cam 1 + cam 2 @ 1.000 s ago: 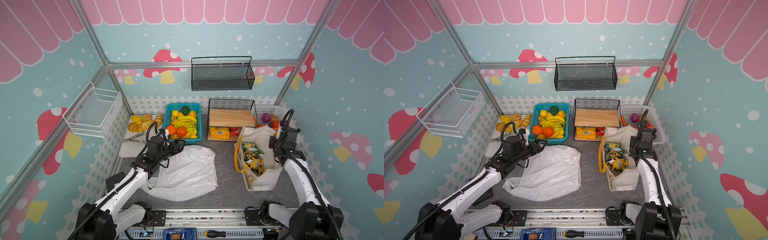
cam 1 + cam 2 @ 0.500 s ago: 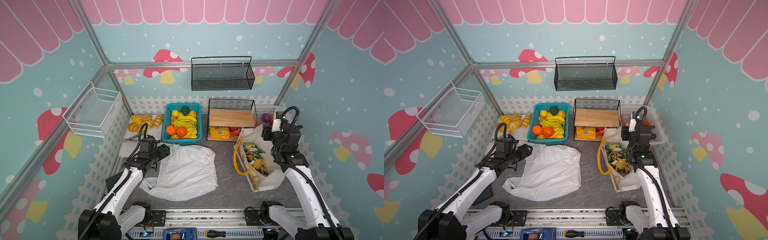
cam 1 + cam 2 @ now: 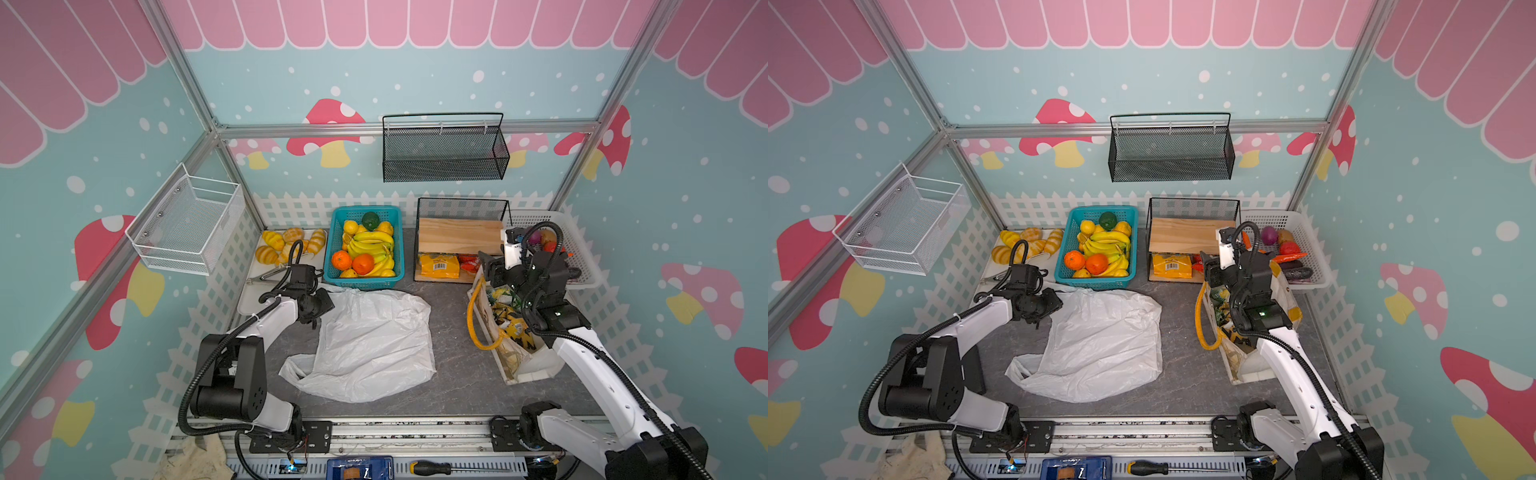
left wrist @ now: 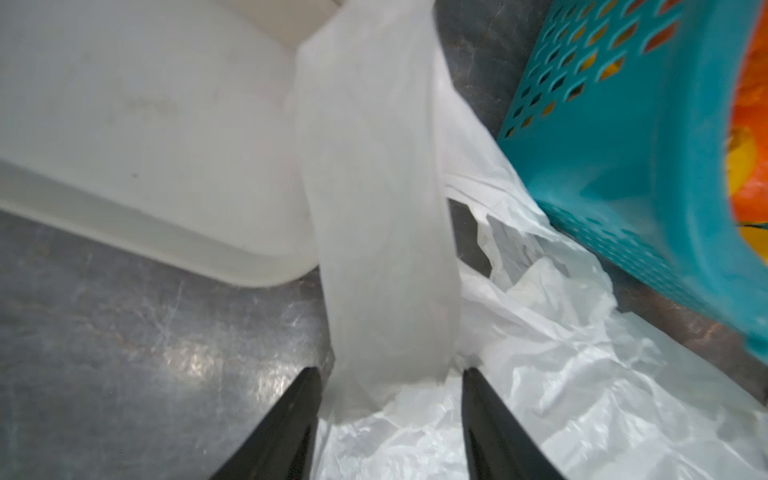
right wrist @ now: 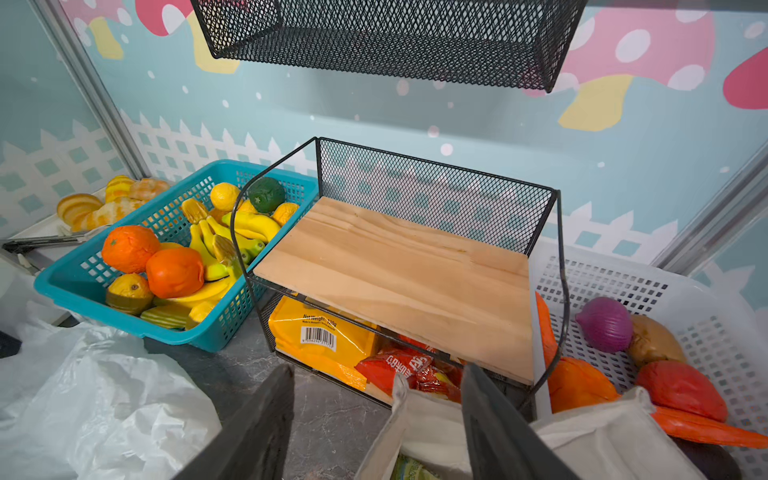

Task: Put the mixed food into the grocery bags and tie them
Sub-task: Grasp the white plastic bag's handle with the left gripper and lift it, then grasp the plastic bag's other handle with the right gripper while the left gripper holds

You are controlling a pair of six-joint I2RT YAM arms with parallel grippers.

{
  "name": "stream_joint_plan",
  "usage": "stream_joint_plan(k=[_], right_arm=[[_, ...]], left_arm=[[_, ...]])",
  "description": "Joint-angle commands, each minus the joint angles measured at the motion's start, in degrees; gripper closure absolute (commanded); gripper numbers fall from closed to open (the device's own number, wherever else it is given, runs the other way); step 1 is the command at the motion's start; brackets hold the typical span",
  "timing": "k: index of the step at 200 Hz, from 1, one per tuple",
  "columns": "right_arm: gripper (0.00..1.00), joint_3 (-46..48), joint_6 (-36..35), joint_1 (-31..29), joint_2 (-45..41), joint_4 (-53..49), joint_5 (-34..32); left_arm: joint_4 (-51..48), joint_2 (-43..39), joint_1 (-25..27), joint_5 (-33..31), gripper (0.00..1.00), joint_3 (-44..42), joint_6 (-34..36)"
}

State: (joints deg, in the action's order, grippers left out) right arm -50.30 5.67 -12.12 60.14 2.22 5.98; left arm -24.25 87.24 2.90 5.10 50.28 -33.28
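The white plastic bag (image 3: pixel 374 340) (image 3: pixel 1100 340) lies flat mid-table. My left gripper (image 3: pixel 322 305) (image 4: pixel 388 370) sits at its back left corner, open, with a loop handle (image 4: pixel 374 208) lying between the jaws. The cream canvas tote (image 3: pixel 536 365) (image 3: pixel 1250 365) stands at the right with snack packets (image 3: pixel 509 320) inside. My right gripper (image 3: pixel 488 266) (image 5: pixel 378 370) hovers open over the tote's back rim (image 5: pixel 419 419). Oranges (image 3: pixel 353 262) and bananas (image 3: pixel 372 245) fill the teal basket (image 3: pixel 368 284). A yellow packet (image 3: pixel 438 266) lies under the wooden shelf.
Bread rolls (image 3: pixel 286 245) lie on a white tray at the back left. A black wire rack with a wooden shelf (image 3: pixel 459 237) stands behind the tote. To its right a white basket (image 3: pixel 582 249) holds vegetables. Two wire baskets hang on the walls.
My left gripper drew back from the teal basket down to the bag's handle and narrowed. My right gripper opened, let go of the tote's side and swung left over its back rim.
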Motion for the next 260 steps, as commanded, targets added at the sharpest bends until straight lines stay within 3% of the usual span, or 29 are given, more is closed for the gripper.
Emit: stream_joint_plan(k=[1,25,47,64,99,120,140,156,178,211,232,246,260], right_arm=[[0.36,1.3,1.1,-0.4,0.1,3.0,2.9],[0.36,1.7,1.2,-0.4,-0.4,2.6,2.5],[0.36,2.0,1.5,-0.3,-1.7,2.8,2.5],[0.36,1.9,1.8,-0.4,-2.0,3.6,5.1],[0.34,-0.5,0.3,-4.3,1.4,9.5,21.8],[0.29,-2.8,-3.8,-9.7,4.7,9.5,30.3],[0.22,-3.4,-7.9,-15.6,6.4,8.9,32.8],[0.19,-1.2,-12.1,-20.3,6.7,10.9,30.0],[0.19,1.6,-16.4,-24.7,7.2,13.5,20.6],[0.19,1.4,-19.3,-28.2,10.9,19.1,5.0],[0.23,1.8,-22.1,-28.9,13.7,23.0,-0.3],[0.29,2.8,-24.1,-29.2,15.0,25.9,-0.4],[0.47,4.1,-24.9,-29.2,15.7,29.1,0.8]], left_arm=[[6.0,0.9,-0.2,-2.2,0.59,1.2,-2.0],[7.6,-2.2,2.4,-4.1,0.79,-0.3,-2.2],[5.3,-10.9,7.7,-8.2,0.88,-1.0,0.3],[3.2,-18.6,12.8,-9.4,1.00,-0.9,-1.5],[4.6,-29.4,30.4,-16.5,1.00,1.7,-2.0],[4.6,-30.1,34.7,-15.6,1.00,6.4,0.7],[5.3,-29.3,36.9,-14.6,1.00,10.8,1.1],[7.2,-28.2,38.5,-14.0,1.00,12.6,0.7],[7.8,-26.5,40.6,-13.9,1.00,14.8,0.2],[8.9,-25.3,43.6,-13.0,1.00,16.1,0.4],[9.0,-25.1,44.1,-12.1,1.00,16.5,0.2],[9.2,-25.2,44.1,-11.2,1.00,16.5,0.1],[9.2,-25.2,44.1,-10.7,1.00,16.6,0.5]])
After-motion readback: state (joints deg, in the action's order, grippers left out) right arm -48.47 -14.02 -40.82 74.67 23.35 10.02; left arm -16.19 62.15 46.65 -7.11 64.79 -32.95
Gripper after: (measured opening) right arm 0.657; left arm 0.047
